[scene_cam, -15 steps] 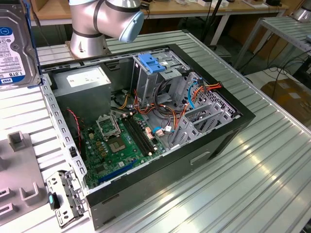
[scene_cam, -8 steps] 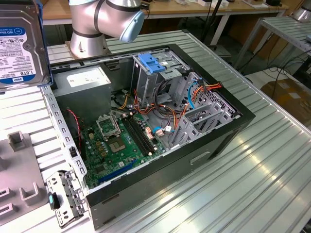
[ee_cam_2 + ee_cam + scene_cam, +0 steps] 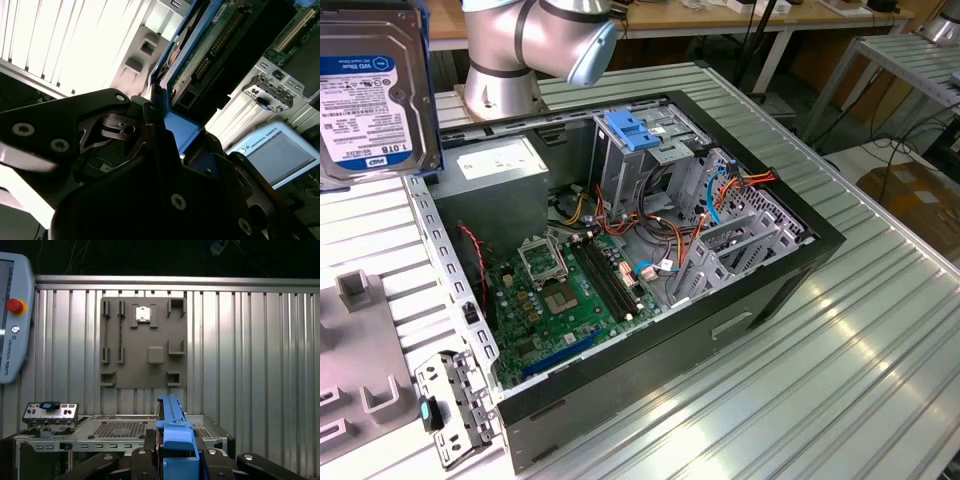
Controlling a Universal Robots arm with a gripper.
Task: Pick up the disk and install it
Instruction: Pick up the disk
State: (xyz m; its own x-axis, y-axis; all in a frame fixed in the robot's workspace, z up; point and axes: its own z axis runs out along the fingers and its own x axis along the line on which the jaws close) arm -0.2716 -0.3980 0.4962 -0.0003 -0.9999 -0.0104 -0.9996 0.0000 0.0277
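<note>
- Gripper (image 3: 174, 452): black fingers (image 3: 125, 135) clamped on the disk from both flat sides. They hold one end of its carrier, as seen in both wrist views.
- Disk (image 3: 370, 90): flat dark rectangular hard drive in a bright blue plastic carrier. The top face carries a white-and-blue label, and the body rim is dark metal.
- In the second wrist view the disk (image 3: 200, 55) shows its underside, a green circuit board with a connector row, and the blue frame runs along its edge.
- In the first wrist view the disk (image 3: 172, 422) is edge-on and upright, a narrow blue rail between the fingers.
- Disk position: held in the air outside the open black computer case (image 3: 770, 290), off its corner toward the exterior view's left, not in any bay.
- Inside the case: a light-blue slotted plastic bracket (image 3: 635, 130) on the drive cage, a grey boxy power supply (image 3: 495, 165) and a green motherboard (image 3: 560, 290).
- Beside the case, toward the exterior view's left: a grey plastic fixture plate (image 3: 360, 370) on the ribbed aluminium table (image 3: 840, 380).
</note>
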